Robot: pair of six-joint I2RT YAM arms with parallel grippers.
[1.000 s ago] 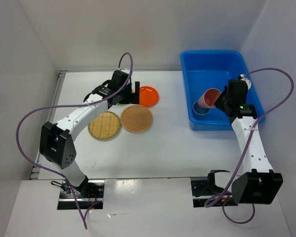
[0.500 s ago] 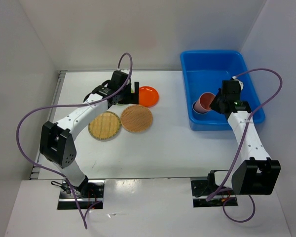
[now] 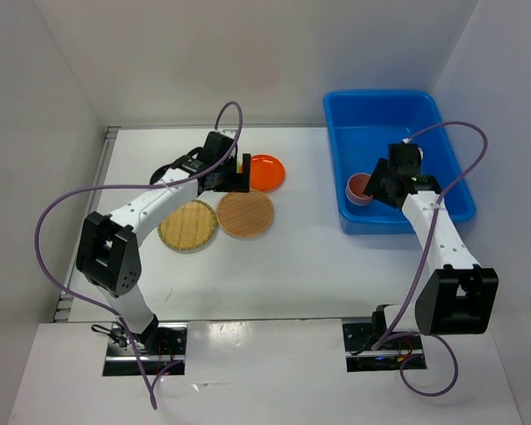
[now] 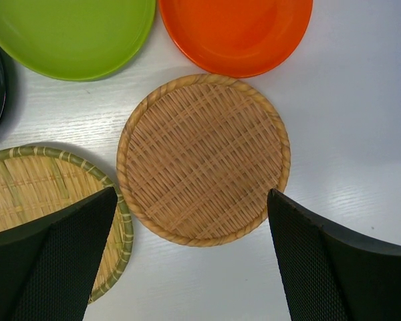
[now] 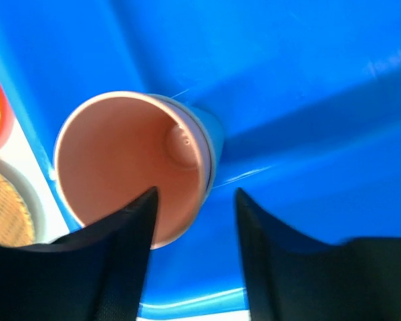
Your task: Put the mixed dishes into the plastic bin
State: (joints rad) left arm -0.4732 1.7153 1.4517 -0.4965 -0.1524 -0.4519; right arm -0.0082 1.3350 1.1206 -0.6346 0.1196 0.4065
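Top view: the pink cup, tilted in the air a second ago, now sits low in the plastic bin's seven o'clock corner, with the right gripper at its three o'clock. One dish looks delivered! Left wrist: the left gripper hangs spread wide over a woven tray, orange plate cut off at twelve. Right wrist: pink nests in the mostly hidden blue cup, jaws parted astride the rim; contact unclear.

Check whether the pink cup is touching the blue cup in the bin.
Touching. The right wrist view shows the pink cup nested inside the blue cup, whose rim wraps closely around the pink one's wall with no gap showing.
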